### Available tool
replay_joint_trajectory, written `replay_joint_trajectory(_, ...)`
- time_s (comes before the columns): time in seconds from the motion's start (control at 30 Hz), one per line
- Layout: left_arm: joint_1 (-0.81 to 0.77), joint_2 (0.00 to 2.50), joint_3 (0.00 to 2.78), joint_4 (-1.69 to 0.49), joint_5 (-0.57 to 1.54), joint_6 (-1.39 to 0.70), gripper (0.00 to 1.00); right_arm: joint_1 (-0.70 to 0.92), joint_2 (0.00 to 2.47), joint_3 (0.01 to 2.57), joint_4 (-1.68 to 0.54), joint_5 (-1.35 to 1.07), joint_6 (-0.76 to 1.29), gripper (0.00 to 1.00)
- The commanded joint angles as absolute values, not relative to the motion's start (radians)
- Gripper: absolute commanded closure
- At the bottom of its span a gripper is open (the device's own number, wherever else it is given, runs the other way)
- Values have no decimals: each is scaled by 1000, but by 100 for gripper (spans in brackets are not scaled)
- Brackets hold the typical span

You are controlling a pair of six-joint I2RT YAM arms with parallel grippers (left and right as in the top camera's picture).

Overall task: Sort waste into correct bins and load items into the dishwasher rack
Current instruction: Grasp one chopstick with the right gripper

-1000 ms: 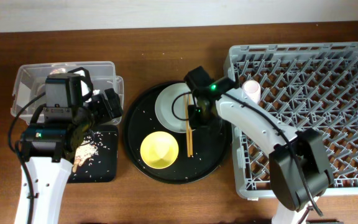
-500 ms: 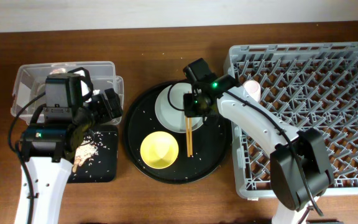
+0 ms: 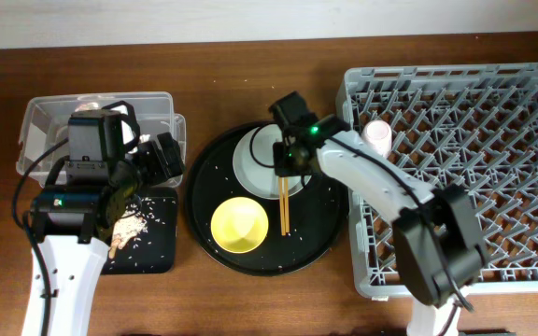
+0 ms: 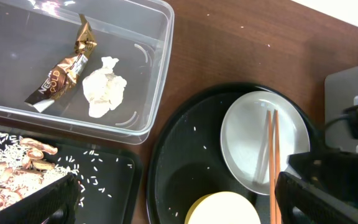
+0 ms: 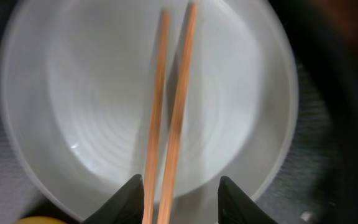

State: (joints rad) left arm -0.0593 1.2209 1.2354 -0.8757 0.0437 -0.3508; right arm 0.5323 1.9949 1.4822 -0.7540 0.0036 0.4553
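Straddling the chopsticks (image 5: 180, 99), your right gripper (image 5: 182, 193) has its fingers apart. One tip sits on each side of the pair, with a gap showing on the right side, so nothing is clamped. The sticks lie side by side across the pale plate (image 5: 73, 93), running from 12 to 6 o'clock. The plate sits at 12 o'clock on the round black tray (image 3: 316, 219), and the yellow bowl (image 3: 240, 224) sits near 7 o'clock.

Your left gripper (image 4: 188, 196) is spread wide and holds nothing. At 9 o'clock from the round tray, the clear box (image 4: 154, 74) holds the gold wrapper (image 4: 64, 71) and paper ball (image 4: 104, 93). The shallow black tray (image 4: 104, 180) holds the food scraps (image 4: 17, 168). At 3 o'clock, the rack (image 3: 474, 168) holds the pink cup (image 3: 378, 135).
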Motion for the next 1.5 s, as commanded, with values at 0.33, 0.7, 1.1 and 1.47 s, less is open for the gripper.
replay_joint_trajectory(0.33, -56, 1211, 1239, -877, 30, -339, 0, 545, 2066, 1473, -771, 20, 450, 74)
replay_joint_trajectory(0.7, -56, 1211, 1239, -877, 29, -339, 0, 545, 2068, 1454, -757, 20, 450, 75)
replay_joint_trajectory(1.1, -56, 1211, 1239, -877, 29, -339, 0, 545, 2067, 1444, -744, 7, 450, 89)
replay_joint_trajectory(1.47, -56, 1211, 1239, -877, 30, -339, 1, 525, 2017, 1579, -870, -40, 388, 96)
